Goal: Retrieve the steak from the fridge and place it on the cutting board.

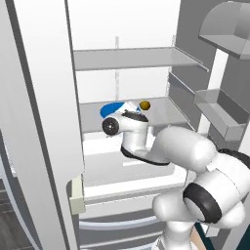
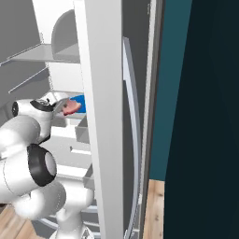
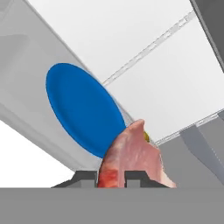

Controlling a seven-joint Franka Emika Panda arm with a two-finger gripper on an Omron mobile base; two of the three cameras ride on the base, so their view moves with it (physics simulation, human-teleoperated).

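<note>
The steak (image 3: 133, 157), a pinkish-red slab with paler marbling, sits clamped between my gripper's (image 3: 111, 178) two dark fingertips. The gripper is shut on it. In the right base view the steak (image 2: 71, 108) hangs at the end of my hand, just off the blue plate (image 2: 78, 101). The plate (image 3: 83, 109) lies flat on the fridge's middle grey shelf (image 1: 166, 112), a little beyond the steak. In the left base view my wrist (image 1: 128, 124) reaches into the open fridge (image 1: 122, 29) and hides the steak. The cutting board is out of view.
A small round yellow-brown fruit (image 1: 145, 105) rests on the same shelf, right of the plate (image 1: 110, 109). An upper shelf (image 1: 132, 57) hangs above my hand. Door bins (image 1: 219, 114) stand on the open right door. The white left door panel (image 1: 39, 122) is close beside the arm.
</note>
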